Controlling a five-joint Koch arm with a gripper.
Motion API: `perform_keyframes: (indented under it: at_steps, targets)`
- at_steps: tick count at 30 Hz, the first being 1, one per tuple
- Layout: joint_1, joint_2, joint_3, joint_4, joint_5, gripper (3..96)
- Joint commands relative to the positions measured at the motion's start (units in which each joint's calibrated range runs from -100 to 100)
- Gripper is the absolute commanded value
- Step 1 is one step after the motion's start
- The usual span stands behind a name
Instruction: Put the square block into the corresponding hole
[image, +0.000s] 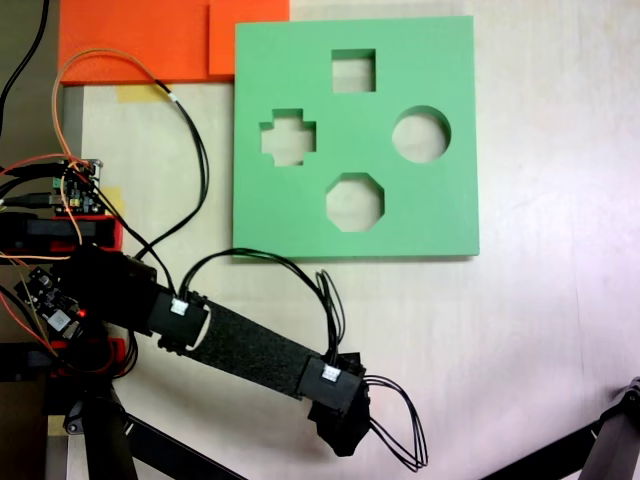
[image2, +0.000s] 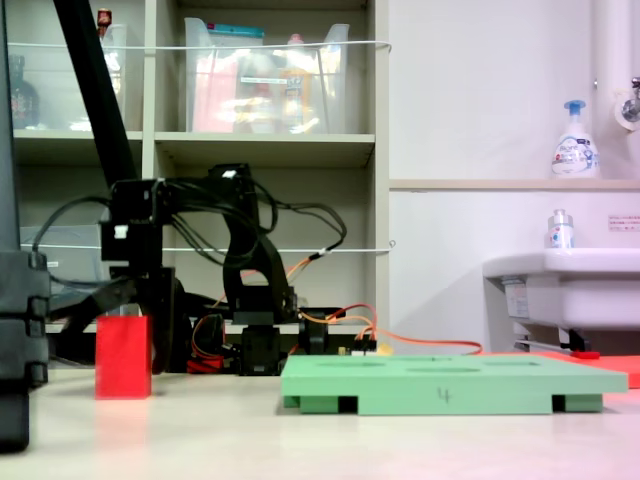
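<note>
1. In the second exterior view, the square block (image2: 123, 357) stands upright on the tabletop (image2: 320, 440) near the second exterior view's left edge, well apart from the green foam board (image2: 450, 385). The first exterior view does not show the block; the arm covers the spot where it might be.
2. The tool (image: 340, 420) hangs above the near edge of the tabletop in the first exterior view, at the end of the black arm (image: 255, 350) that reaches out from the first exterior view's left. In the second exterior view the tool (image2: 125, 280) sits just above and behind the red block. I cannot tell whether its jaws are wide, narrow or touching the block.
3. An orange foam sheet (image: 150, 40) lies at the far left corner of the tabletop in the first exterior view, its edge touching the board.
4. The green foam board (image: 355, 135) lies flat toward the far edge of the tabletop.
5. Its cutouts, from the first exterior view's left: a cross-shaped cutout (image: 288, 138), then the corresponding hole (image: 353, 71) nearest the far edge, an octagonal cutout (image: 354, 202) nearest the arm, and a round cutout (image: 420, 135). All four show bare tabletop inside.
6. At the second exterior view's right, a white sink (image2: 560, 290) stands behind the board.
</note>
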Motion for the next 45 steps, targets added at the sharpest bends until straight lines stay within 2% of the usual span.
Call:
perform_keyframes:
  at_steps: [1,7,10,14,21,27,32,37,41,45]
  targets:
    - [-0.54,-0.22,0.19,-0.06,-1.17,46.2]
    - [-0.68,-0.91,-0.41,-2.75,-1.61,38.9]
    - [-0.78,-1.75,-0.90,-5.26,-1.42,38.1]
    - [-1.42,-7.90,-4.89,-5.54,-0.05,28.7]
    - [-1.27,-13.62,-5.39,-9.30,1.56,27.4]
    - [0.83,-28.71,-5.19,-9.30,4.49,27.3]
    - [7.42,-44.91,-5.09,-9.30,11.33,27.4]
    - [18.32,-50.91,-4.79,-9.30,21.44,27.5]
    - [25.25,-43.37,0.49,-9.30,27.99,27.7]
    - [29.40,-29.96,10.66,-9.30,32.38,27.5]
